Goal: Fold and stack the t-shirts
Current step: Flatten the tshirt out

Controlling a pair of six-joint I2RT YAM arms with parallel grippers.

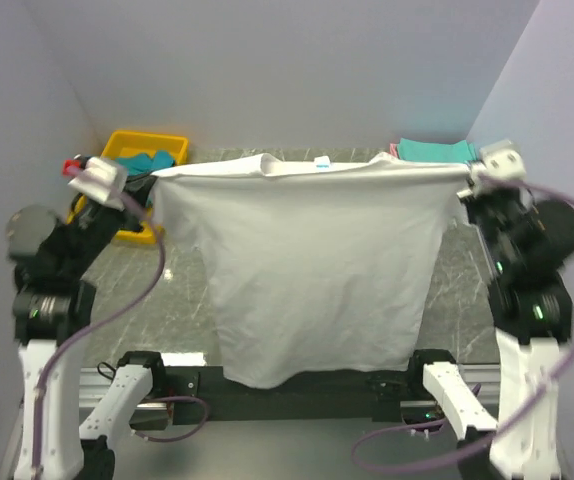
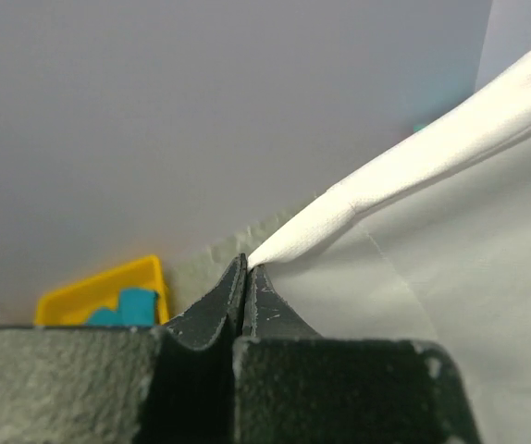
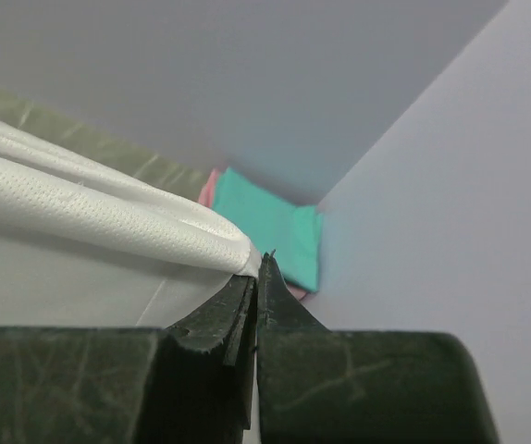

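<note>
Closest to us in each wrist view are our own dark jaws, and both pairs are pressed together on cloth. Our left gripper (image 2: pixel 247 266) is clamped on one upper corner of the plain white cotton t-shirt (image 1: pixel 312 270). The fabric bunches into a thick roll that leaves the tips and runs up to the right. Our right gripper (image 3: pixel 258 268) pinches the opposite upper corner the same way, with a doubled, rolled hem coming out of the tips to the left.

From above, we see the white t-shirt stretched taut between the two raised grippers. Its top edge runs almost level across the back of the workspace. Its body hangs down as a broad sheet above the grey marbled table (image 1: pixel 177 300). The lower edge hangs in front of the black rail (image 1: pixel 297 385) at the near side; whether it touches the table we cannot tell.

Beyond our left gripper, in the far left corner, sits the yellow plastic tray (image 1: pixel 147 138) with a crumpled teal cloth (image 1: pixel 157 160) inside it. In the far right corner a folded teal t-shirt (image 1: pixel 432 150) lies on top of a pink t-shirt (image 3: pixel 208 190), of which only a thin edge shows.
</note>
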